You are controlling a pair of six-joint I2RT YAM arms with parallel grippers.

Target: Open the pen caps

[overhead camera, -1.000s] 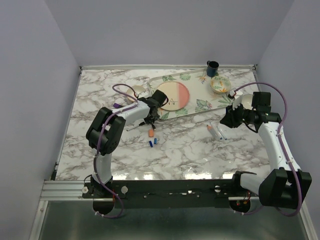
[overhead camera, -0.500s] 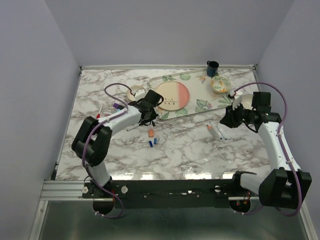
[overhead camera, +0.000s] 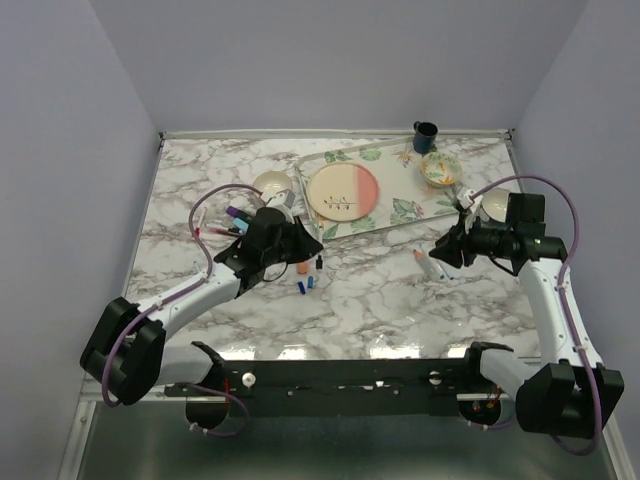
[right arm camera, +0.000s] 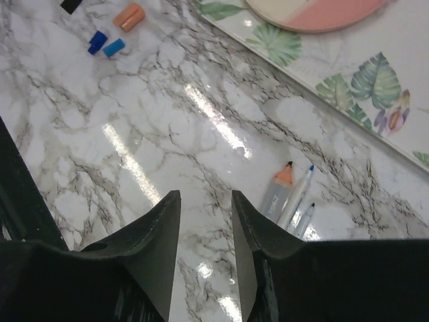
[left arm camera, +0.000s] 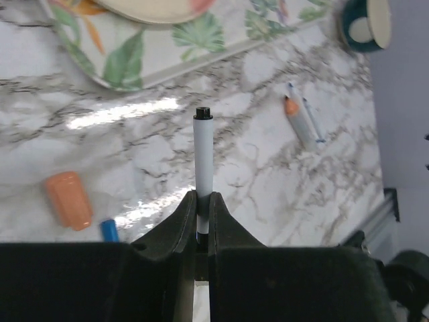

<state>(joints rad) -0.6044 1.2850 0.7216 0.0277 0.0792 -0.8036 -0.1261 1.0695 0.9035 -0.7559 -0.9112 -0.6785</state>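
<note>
Clamping a white pen (left arm camera: 203, 154) by its end, the left tool (left arm camera: 203, 203) is clenched over the surface (left arm camera: 268, 208), an orange cap (left arm camera: 68, 199) lying nearby. The right tool (right arm camera: 204, 199) hangs released near three pens (right arm camera: 278, 190).

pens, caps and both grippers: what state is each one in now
left gripper, fingers shut on the white pen
right gripper, fingers open, holding nothing
orange cap, off, lying on the table
blue caps, off, lying side by side
orange-tipped pen, uncapped, lying flat

floral tray (overhead camera: 400, 208) | pink plate (overhead camera: 343, 192) on tray | blue mug (overhead camera: 425, 133)
</note>
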